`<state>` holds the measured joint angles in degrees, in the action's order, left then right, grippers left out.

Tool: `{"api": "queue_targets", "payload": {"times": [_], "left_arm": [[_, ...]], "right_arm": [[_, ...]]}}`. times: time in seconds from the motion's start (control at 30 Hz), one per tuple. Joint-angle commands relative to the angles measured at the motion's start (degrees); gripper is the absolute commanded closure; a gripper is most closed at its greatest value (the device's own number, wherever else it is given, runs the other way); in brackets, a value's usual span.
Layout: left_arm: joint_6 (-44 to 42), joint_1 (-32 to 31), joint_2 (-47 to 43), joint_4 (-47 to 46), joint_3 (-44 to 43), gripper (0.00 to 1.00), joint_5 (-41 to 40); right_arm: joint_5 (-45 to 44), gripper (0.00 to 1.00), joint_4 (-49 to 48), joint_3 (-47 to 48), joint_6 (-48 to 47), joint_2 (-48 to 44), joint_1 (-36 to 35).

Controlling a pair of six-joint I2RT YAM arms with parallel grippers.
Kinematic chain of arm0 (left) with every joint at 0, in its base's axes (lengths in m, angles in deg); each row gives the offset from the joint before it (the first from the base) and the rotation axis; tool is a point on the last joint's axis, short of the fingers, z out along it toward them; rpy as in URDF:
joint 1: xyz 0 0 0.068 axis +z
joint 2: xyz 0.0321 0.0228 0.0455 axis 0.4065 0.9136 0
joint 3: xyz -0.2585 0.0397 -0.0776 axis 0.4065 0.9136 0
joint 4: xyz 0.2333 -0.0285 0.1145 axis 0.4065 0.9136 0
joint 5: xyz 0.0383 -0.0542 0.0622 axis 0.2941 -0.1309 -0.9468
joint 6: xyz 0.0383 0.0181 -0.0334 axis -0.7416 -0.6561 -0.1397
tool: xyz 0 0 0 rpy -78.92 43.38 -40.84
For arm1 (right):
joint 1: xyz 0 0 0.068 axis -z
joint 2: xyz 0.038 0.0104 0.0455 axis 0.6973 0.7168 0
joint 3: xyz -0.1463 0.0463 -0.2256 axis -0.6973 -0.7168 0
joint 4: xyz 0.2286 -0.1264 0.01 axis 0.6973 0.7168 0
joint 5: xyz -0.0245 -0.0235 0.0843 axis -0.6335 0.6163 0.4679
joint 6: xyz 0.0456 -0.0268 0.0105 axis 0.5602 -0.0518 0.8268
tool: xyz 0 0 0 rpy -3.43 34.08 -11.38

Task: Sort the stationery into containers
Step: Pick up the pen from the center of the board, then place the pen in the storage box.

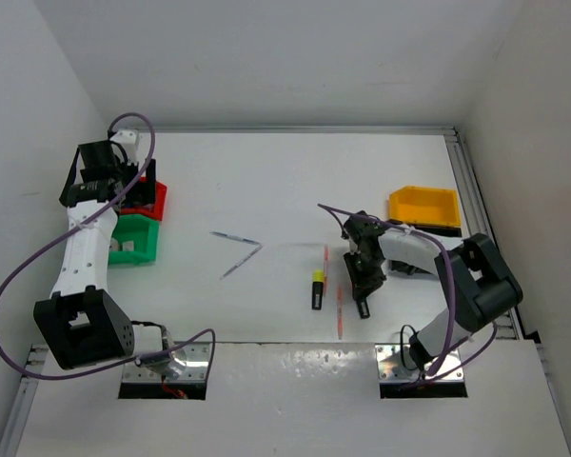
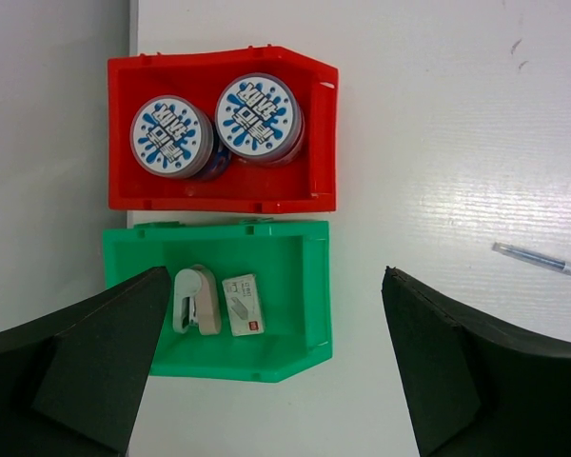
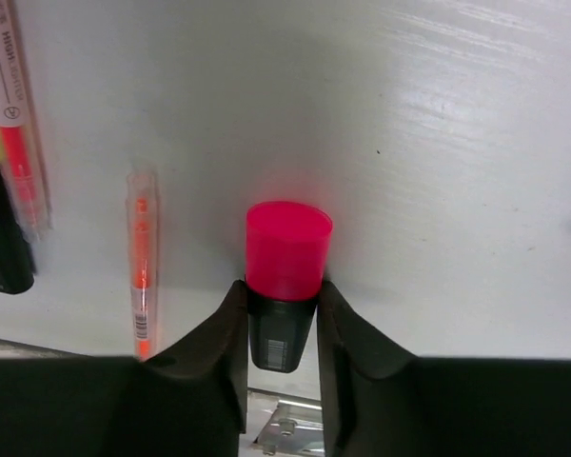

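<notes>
My right gripper (image 1: 362, 281) is shut on a pink-capped black highlighter (image 3: 287, 249), held at the table surface between the fingers (image 3: 219, 343). A yellow highlighter (image 1: 318, 288) and two orange pens (image 1: 325, 261) (image 1: 340, 310) lie just to its left; one pen also shows in the right wrist view (image 3: 141, 267). My left gripper (image 2: 274, 276) is open and empty above the red bin (image 2: 324, 143) and the green bin (image 2: 309, 286). The red bin holds two round tubs (image 2: 171, 136) (image 2: 259, 108). The green bin holds a small stapler (image 2: 198, 300) and a small box of staples. Two grey pens (image 1: 236, 237) (image 1: 241, 262) lie mid-table.
A yellow-orange bin (image 1: 424, 205) stands at the right, with a black bin (image 1: 436, 230) partly hidden just in front of it. The red and green bins sit against the left wall. The table's near edge and mounting plates (image 1: 414, 367) lie close behind my right gripper.
</notes>
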<state>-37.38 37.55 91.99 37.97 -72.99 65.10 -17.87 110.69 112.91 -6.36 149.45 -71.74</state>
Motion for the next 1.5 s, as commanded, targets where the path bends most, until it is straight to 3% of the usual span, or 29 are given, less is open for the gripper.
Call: {"api": "queue_targets", "payload": {"times": [0.0,0.1,0.3,0.47,0.6,0.73,0.93,0.97,1.0,1.13,1.17,1.3,1.47], "left_arm": [[0.34,-0.47,-0.45,-1.75,-0.05,0.0,0.32],[0.17,-0.56,-0.71,-1.58,-0.14,0.0,1.37],[-3.17,-0.64,-3.43,-2.45,1.18,0.0,8.05],[-4.58,-0.99,-6.25,-4.56,3.55,0.0,12.44],[-5.37,-1.61,-6.16,-3.86,3.82,0.0,13.33],[-5.46,-2.49,-6.08,-4.3,3.21,0.0,13.24],[-5.02,-2.93,-5.28,-3.33,1.63,0.0,11.14],[-5.11,-2.93,-5.37,-3.16,1.71,0.0,10.96],[-5.46,-2.84,-5.55,-2.9,1.8,0.0,10.87],[-5.81,-2.84,-6.16,-2.81,1.97,0.0,9.21],[-4.94,-3.01,-6.16,-3.07,2.15,0.0,8.33],[-0.55,-2.93,-5.38,-4.04,1.8,0.0,5.69],[5.77,-3.02,-3.0,-2.98,-0.57,0.0,0.33]], "right_arm": [[0.33,0.87,-0.72,2.69,-2.11,-1.28,-0.33],[3.57,1.0,0.77,6.02,-5.79,-3.22,0.02],[8.94,1.0,8.86,21.3,-19.58,-9.36,4.39],[6.93,1.0,10.27,27.48,-40.39,-13.68,12.74],[5.43,1.0,11.59,24.86,-55.52,-15.96,19.33],[9.81,1.0,9.4,18.8,-69.22,-19.38,26.64],[11.49,1.0,5.0,12.02,-77.07,-16.86,35.61],[11.58,0.98,5.26,12.19,-77.69,-16.24,36.83],[11.67,0.8,6.22,12.54,-78.48,-15.62,37.19],[12.28,0.36,9.13,16.75,-75.25,-13.86,37.81],[13.16,0.32,9.04,19.2,-73.06,-14.03,37.2],[15.8,0.29,10.72,25.46,-52.9,-14.21,31.85],[15.19,0.36,5.02,19.58,-28.37,-15.96,18.41]]}}
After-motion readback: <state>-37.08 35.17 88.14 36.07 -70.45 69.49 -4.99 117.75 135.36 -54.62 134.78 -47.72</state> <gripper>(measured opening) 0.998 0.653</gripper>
